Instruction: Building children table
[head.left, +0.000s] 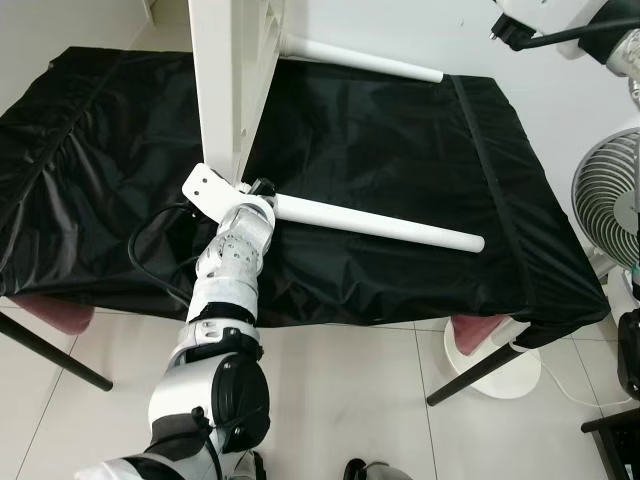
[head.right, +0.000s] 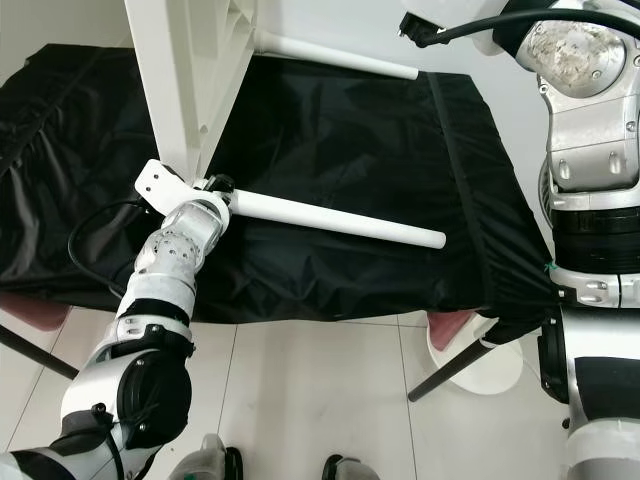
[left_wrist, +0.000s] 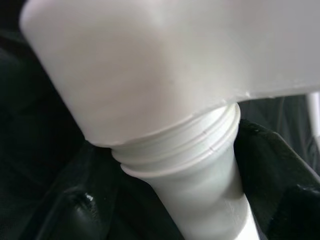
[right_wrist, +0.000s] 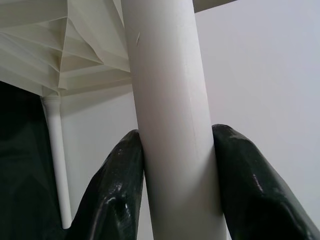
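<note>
Bench (head.left: 420, 150) — draped in black cloth, standing on a pale tiled floor (head.left: 340, 400). Left hand (head.left: 262, 190) at the near table leg (head.left: 380, 225), grip cannot be told. Right hand (right_wrist: 175, 165) clamps another leg (right_wrist: 172, 125). Fan (head.left: 612, 195) at far right.

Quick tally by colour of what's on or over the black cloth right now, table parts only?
White table legs: 3 — near leg, far leg, gripped leg
White tabletop: 1
Black cloth: 1
Total: 5

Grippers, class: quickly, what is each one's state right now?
Left gripper: cannot tell, at the lower table leg.
Right gripper: closed on an upper table leg.
</note>
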